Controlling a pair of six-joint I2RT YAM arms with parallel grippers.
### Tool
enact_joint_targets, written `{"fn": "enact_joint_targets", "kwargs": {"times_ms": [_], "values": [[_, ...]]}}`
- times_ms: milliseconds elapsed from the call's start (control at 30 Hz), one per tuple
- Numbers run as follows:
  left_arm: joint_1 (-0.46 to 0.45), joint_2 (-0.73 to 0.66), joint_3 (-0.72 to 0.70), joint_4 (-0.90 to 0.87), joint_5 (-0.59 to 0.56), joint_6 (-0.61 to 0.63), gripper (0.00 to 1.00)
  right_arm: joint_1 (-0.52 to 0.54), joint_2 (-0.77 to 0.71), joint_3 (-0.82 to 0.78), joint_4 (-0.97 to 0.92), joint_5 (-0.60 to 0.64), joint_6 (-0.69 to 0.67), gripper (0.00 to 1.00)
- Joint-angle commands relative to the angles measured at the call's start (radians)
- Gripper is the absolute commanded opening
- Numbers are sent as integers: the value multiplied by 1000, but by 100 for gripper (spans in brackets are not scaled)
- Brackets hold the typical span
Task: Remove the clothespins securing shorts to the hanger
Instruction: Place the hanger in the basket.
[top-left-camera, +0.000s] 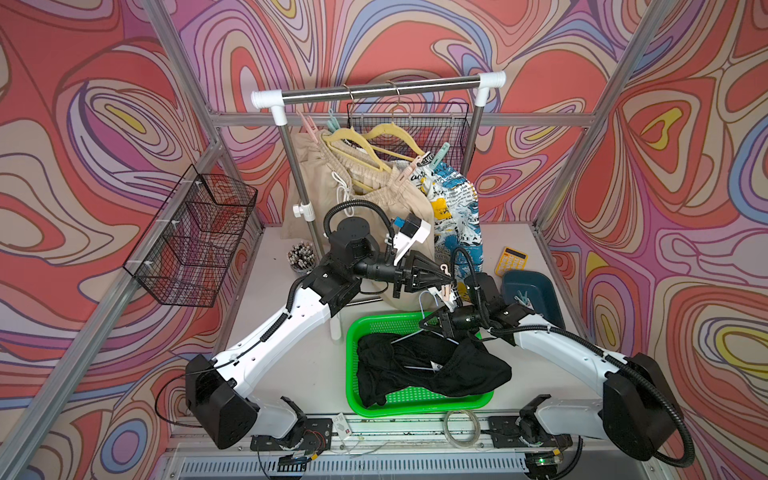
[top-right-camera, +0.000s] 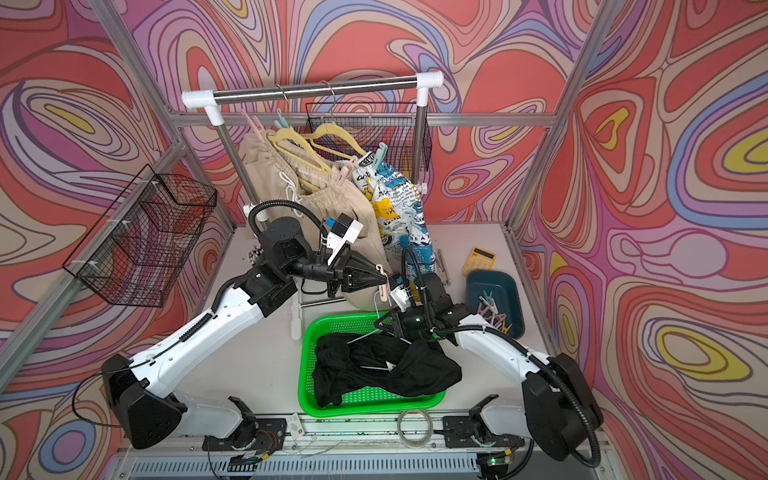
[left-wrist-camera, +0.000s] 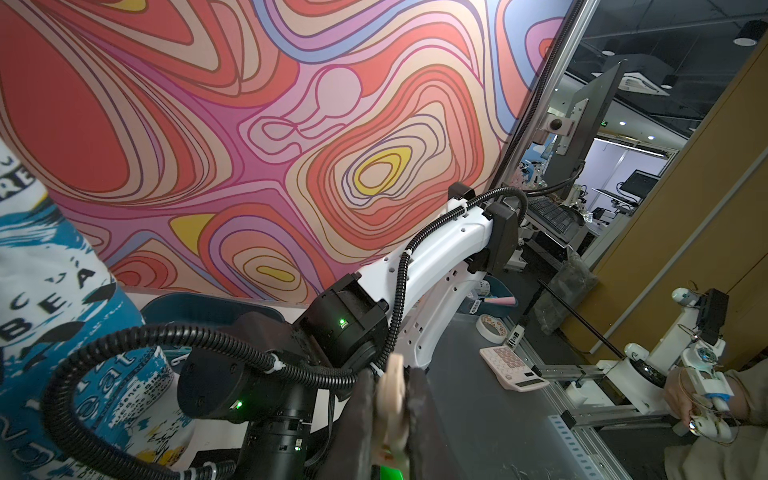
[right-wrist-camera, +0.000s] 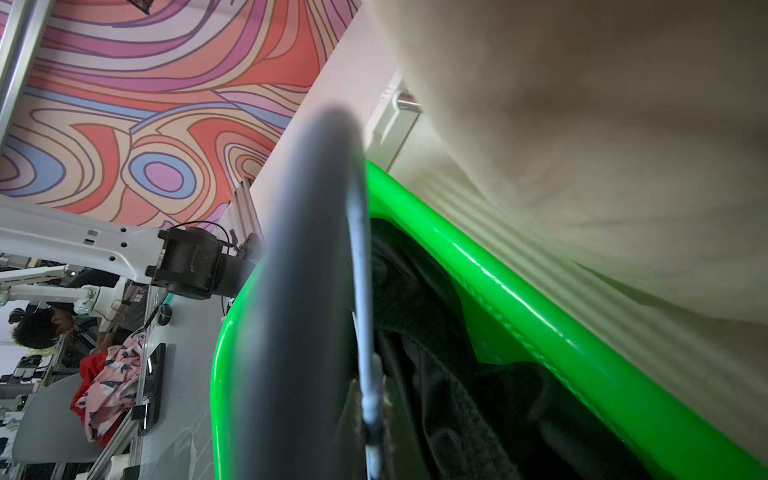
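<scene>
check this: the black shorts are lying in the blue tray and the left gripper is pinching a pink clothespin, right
One thing is off: the black shorts lie in the green basket, not the blue tray, as both top views show. The left gripper is pinching a pink clothespin.

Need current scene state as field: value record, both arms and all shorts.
left end effector: shut on pale pink clothespin
right end effector: shut on white wire hanger
black shorts: in green basket, under that hanger
beige shorts: on rack, pinned to yellow hanger
printed shorts: on rack, pinned
blue tray: holds loose clothespins
</scene>
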Motion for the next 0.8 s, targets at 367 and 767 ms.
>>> {"fn": "enact_joint_targets", "kwargs": {"times_ms": [367,767], "values": [[-9,22,46,9,18,23,0,14,-156,87,-267,232,-21,55],[-35,80,101,5,17,24,0,14,-419,230,-584,515,-12,57]]}}
